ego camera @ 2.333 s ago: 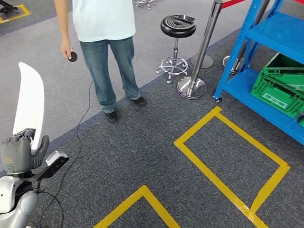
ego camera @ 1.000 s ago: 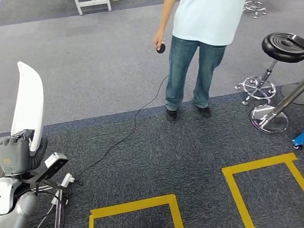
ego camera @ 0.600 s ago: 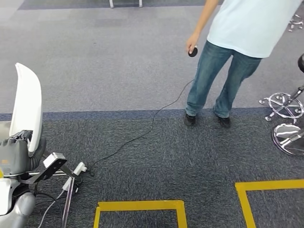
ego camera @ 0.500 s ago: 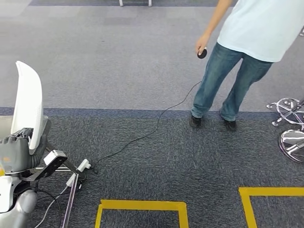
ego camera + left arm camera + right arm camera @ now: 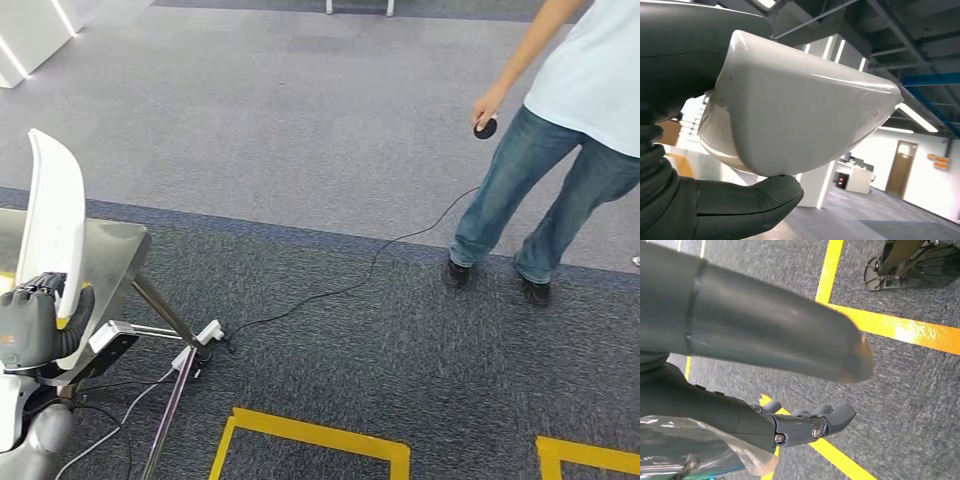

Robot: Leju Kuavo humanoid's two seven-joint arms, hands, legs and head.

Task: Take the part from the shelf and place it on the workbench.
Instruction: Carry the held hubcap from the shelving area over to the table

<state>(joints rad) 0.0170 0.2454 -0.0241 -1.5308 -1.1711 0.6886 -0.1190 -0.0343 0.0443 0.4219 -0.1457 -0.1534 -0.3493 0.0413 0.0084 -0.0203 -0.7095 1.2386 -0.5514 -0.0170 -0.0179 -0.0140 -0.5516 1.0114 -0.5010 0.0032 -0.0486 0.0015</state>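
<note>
We see a person in jeans and a pale shirt [image 5: 558, 150] standing on grey carpet [image 5: 302, 130]. Beside a shiny metal workbench [image 5: 113, 255], our left hand [image 5: 34, 325] grips the curved white plastic part [image 5: 54, 215] upright. Our right hand [image 5: 806, 422] hangs released, fingers extended.

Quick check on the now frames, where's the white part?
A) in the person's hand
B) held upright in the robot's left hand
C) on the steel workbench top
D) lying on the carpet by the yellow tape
B: in the head view the left hand grips the white part upright, above the corner of the steel workbench, not resting on it.
</note>
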